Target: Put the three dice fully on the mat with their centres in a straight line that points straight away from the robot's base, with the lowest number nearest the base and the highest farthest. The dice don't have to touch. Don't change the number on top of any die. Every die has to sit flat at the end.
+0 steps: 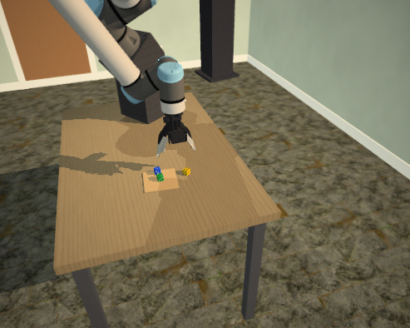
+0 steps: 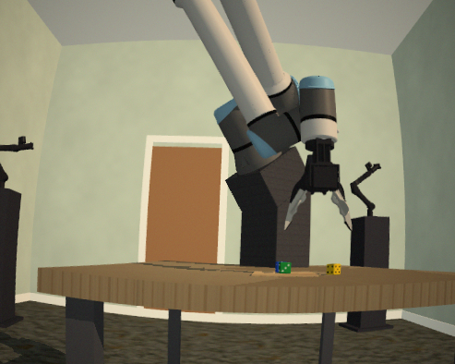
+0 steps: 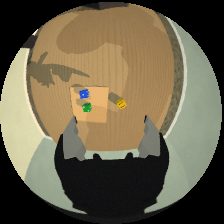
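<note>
My pincer [image 1: 176, 153] [image 2: 318, 228] [image 3: 110, 116] is spread wide with nothing between its fingers, and it hangs well above the table [image 1: 107, 216] [image 2: 170, 296] [image 3: 135, 75], pointing down. I take twelve o'clock as the top of my wrist view, the side where my dark pedestal [image 1: 130, 100] [image 2: 257, 236] stands.

The blue die [image 1: 157, 170] [image 2: 277, 267] [image 3: 84, 94] is on the mat [image 1: 170, 185] [image 2: 304, 274] [image 3: 97, 115], towards eleven o'clock from its middle. The green die [image 1: 160, 177] [image 2: 285, 268] [image 3: 87, 107] is also on the mat, near the blue one and a touch past six o'clock from it, on the five side (a narrow gap shows between them from my wrist).

The yellow die [image 1: 186, 171] [image 2: 333, 269] [image 3: 121, 104] sits on the bare wood off the mat, at three o'clock from the mat's middle, so the three make no line. All three look flat. Their top numbers are too small for me to read surely (the green one's side, at least, shows three pips in the exterior view).
</note>
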`<state>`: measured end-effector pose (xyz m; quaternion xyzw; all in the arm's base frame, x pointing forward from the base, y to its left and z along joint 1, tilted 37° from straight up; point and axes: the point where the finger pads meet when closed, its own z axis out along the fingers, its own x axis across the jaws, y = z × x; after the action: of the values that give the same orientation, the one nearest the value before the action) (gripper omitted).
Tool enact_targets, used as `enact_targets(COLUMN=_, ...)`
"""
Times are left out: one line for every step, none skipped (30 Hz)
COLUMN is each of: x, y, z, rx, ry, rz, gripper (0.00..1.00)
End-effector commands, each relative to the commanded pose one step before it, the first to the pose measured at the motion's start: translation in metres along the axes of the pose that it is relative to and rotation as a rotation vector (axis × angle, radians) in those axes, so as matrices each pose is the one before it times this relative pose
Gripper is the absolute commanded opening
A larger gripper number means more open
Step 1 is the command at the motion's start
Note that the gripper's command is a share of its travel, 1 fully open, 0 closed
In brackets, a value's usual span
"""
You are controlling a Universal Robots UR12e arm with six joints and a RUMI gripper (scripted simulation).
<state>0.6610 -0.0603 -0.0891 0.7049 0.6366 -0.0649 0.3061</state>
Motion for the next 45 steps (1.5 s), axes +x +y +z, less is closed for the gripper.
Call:
enact_targets(x=0.00711, y=0.00081, z=-0.00004, rx=0.00393, ry=-0.00396, rz=0.17153, gripper=1.0)
enact_targets(x=0.00135, y=-0.00006, z=0.00008, rx=-0.00003, ry=-0.00003, rz=0.03194, gripper=1.0)
enact_targets(x=0.00133, y=-0.00009, z=0.00008, rx=-0.00004, ry=-0.00003, rz=0.03132, gripper=1.0)
enact_targets(x=0.0013, y=-0.00011, z=0.00007, rx=-0.00004, ry=-0.00002, rz=0.03069, gripper=1.0)
enact_targets(x=0.00127, y=-0.00013, z=0.00007, rx=-0.00004, ry=-0.00002, rz=0.03005, gripper=1.0)
enact_targets(x=0.00123, y=-0.00016, z=0.00007, rx=-0.00004, ry=-0.00002, rz=0.0294, gripper=1.0)
enact_targets(x=0.0012, y=-0.00018, z=0.00007, rx=-0.00004, ry=-0.00002, rz=0.02873, gripper=1.0)
enact_targets(x=0.00117, y=-0.00019, z=0.00007, rx=-0.00004, ry=-0.00002, rz=0.02806, gripper=1.0)
enact_targets(x=0.00113, y=-0.00021, z=0.00006, rx=-0.00004, ry=-0.00002, rz=0.02738, gripper=1.0)
enact_targets(x=0.0, y=0.0, z=0.0, rx=0.0, ry=0.0, rz=0.0, gripper=1.0)
enact_targets(x=0.0, y=0.0, z=0.0, rx=0.0, ry=0.0, rz=0.0, gripper=1.0)
enact_targets(x=0.0011, y=-0.00022, z=0.00006, rx=-0.00004, ry=-0.00002, rz=0.02669, gripper=1.0)
enact_targets(x=0.00106, y=-0.00023, z=0.00006, rx=-0.00004, ry=-0.00002, rz=0.02599, gripper=1.0)
enact_targets(x=0.00103, y=-0.00025, z=0.00006, rx=-0.00004, ry=-0.00001, rz=0.02528, gripper=1.0)
enact_targets(x=0.00099, y=-0.00025, z=0.00006, rx=-0.00004, ry=-0.00001, rz=0.02457, gripper=1.0)
enact_targets(x=0.00096, y=-0.00026, z=0.00006, rx=-0.00004, ry=-0.00001, rz=0.02385, gripper=1.0)
enact_targets(x=0.00092, y=-0.00027, z=0.00005, rx=-0.00004, ry=-0.00001, rz=0.02313, gripper=1.0)
enact_targets(x=0.00089, y=-0.00027, z=0.00005, rx=-0.00004, ry=-0.00001, rz=0.0224, gripper=1.0)
enact_targets(x=0.00085, y=-0.00028, z=0.00005, rx=-0.00004, ry=-0.00001, rz=0.02167, gripper=1.0)
enact_targets(x=0.00082, y=-0.00028, z=0.00005, rx=-0.00004, ry=-0.00001, rz=0.02094, gripper=1.0)
enact_targets(x=0.00078, y=-0.00028, z=0.00005, rx=-0.00004, ry=-0.00001, rz=0.02021, gripper=1.0)
enact_targets(x=0.00075, y=-0.00028, z=0.00004, rx=-0.00004, ry=-0.00001, rz=0.01947, gripper=1.0)
enact_targets(x=0.00071, y=-0.00027, z=0.00004, rx=-0.00003, ry=-0.00001, rz=0.01873, gripper=1.0)
enact_targets(x=0.00068, y=-0.00027, z=0.00004, rx=-0.00003, ry=0.0, rz=0.018, gripper=1.0)
enact_targets(x=0.00065, y=-0.00027, z=0.00004, rx=-0.00003, ry=0.0, rz=0.01726, gripper=1.0)
enact_targets(x=0.00062, y=-0.00026, z=0.00004, rx=-0.00003, ry=0.0, rz=0.01653, gripper=1.0)
enact_targets(x=0.0, y=0.0, z=0.0, rx=0.0, ry=0.0, rz=0.0, gripper=1.0)
enact_targets(x=0.0, y=0.0, z=0.0, rx=0.0, ry=0.0, rz=0.0, gripper=1.0)
enact_targets(x=0.00058, y=-0.00026, z=0.00004, rx=-0.00003, ry=0.0, rz=0.0158, gripper=1.0)
enact_targets(x=0.00055, y=-0.00025, z=0.00003, rx=-0.00003, ry=0.0, rz=0.01508, gripper=1.0)
enact_targets(x=0.00052, y=-0.00024, z=0.00003, rx=-0.00003, ry=0.0, rz=0.01435, gripper=1.0)
enact_targets(x=0.00049, y=-0.00024, z=0.00003, rx=-0.00003, ry=0.0, rz=0.01364, gripper=1.0)
enact_targets(x=0.00047, y=-0.00023, z=0.00003, rx=-0.00003, ry=0.0, rz=0.01293, gripper=1.0)
enact_targets(x=0.00044, y=-0.00022, z=0.00003, rx=-0.00002, ry=0.0, rz=0.01223, gripper=1.0)
enact_targets(x=0.00041, y=-0.00021, z=0.00003, rx=-0.00002, ry=0.0, rz=0.01154, gripper=1.0)
enact_targets(x=0.00038, y=-0.0002, z=0.00002, rx=-0.00002, ry=0.0, rz=0.01086, gripper=1.0)
enact_targets(x=0.00036, y=-0.00019, z=0.00002, rx=-0.00002, ry=0.0, rz=0.01018, gripper=1.0)
enact_targets(x=0.00033, y=-0.00018, z=0.00002, rx=-0.00002, ry=0.0, rz=0.00952, gripper=1.0)
enact_targets(x=0.00031, y=-0.00017, z=0.00002, rx=-0.00002, ry=0.0, rz=0.00887, gripper=1.0)
enact_targets(x=0.00028, y=-0.00016, z=0.00002, rx=-0.00002, ry=0.0, rz=0.00824, gripper=1.0)
enact_targets(x=0.00026, y=-0.00015, z=0.00002, rx=-0.00002, ry=0.0, rz=0.00762, gripper=1.0)
enact_targets(x=0.00024, y=-0.00014, z=0.00002, rx=-0.00001, ry=0.0, rz=0.00701, gripper=1.0)
enact_targets(x=0.00022, y=-0.00013, z=0.00001, rx=-0.00001, ry=0.0, rz=0.00643, gripper=1.0)
enact_targets(x=0.0, y=0.0, z=0.0, rx=0.0, ry=0.0, rz=0.0, gripper=1.0)
enact_targets(x=0.0, y=0.0, z=0.0, rx=0.0, ry=0.0, rz=0.0, gripper=1.0)
